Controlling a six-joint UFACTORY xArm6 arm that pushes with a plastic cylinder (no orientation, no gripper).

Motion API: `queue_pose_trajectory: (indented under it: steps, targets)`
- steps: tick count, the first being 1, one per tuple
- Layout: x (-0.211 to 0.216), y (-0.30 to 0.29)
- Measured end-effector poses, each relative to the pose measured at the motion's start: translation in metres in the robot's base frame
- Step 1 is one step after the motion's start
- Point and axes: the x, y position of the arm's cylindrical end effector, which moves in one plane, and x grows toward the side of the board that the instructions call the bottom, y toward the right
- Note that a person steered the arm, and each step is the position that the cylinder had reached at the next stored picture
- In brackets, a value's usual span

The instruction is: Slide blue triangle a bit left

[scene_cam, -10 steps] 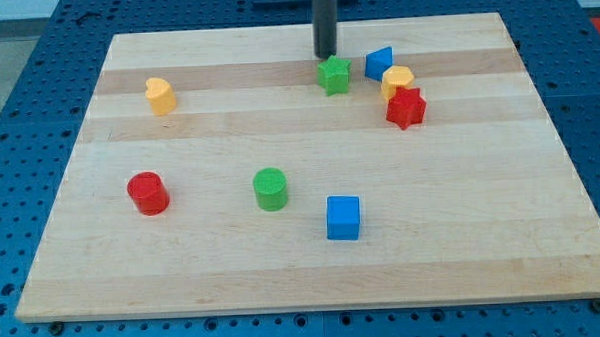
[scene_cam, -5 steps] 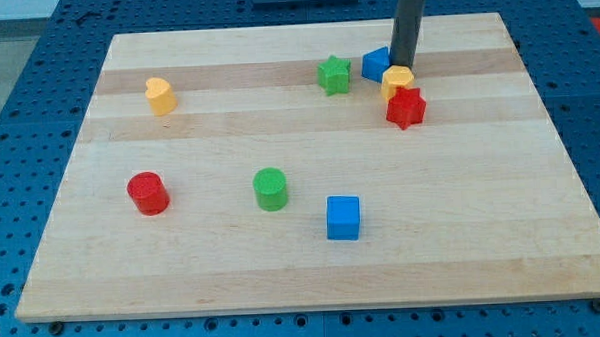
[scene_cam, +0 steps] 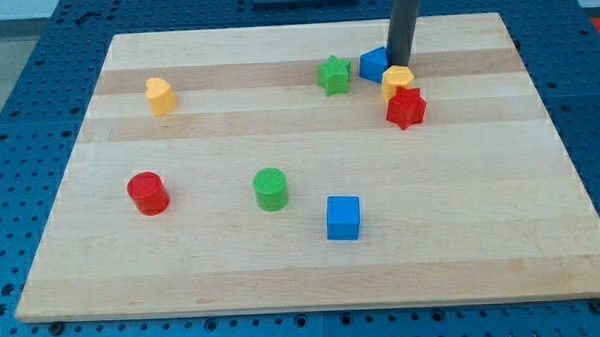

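Note:
The blue triangle (scene_cam: 374,64) lies near the view's top, right of centre, on the wooden board (scene_cam: 303,248). My tip (scene_cam: 401,62) stands against the triangle's right side, touching it. A green star (scene_cam: 333,74) sits just left of the triangle with a small gap between them. A yellow block (scene_cam: 398,81) lies just below my tip, and a red star (scene_cam: 406,108) touches it from below.
A yellow heart (scene_cam: 159,94) lies at the upper left. A red cylinder (scene_cam: 148,192) sits at the lower left, a green cylinder (scene_cam: 271,189) in the lower middle, and a blue cube (scene_cam: 343,217) below centre. Blue perforated table surrounds the board.
My tip moved from above the green star to the right side of the blue triangle. The triangle has since shifted slightly left toward the green star.

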Motion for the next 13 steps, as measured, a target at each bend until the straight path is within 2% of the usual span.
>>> queue_pose_trajectory:
  steps: [2, 4, 8, 11, 13]
  targets:
    - [-0.017, -0.001]
    - [-0.016, -0.021]
    - [0.0, -0.022]
    - [-0.023, -0.026]
    - [-0.017, -0.04]
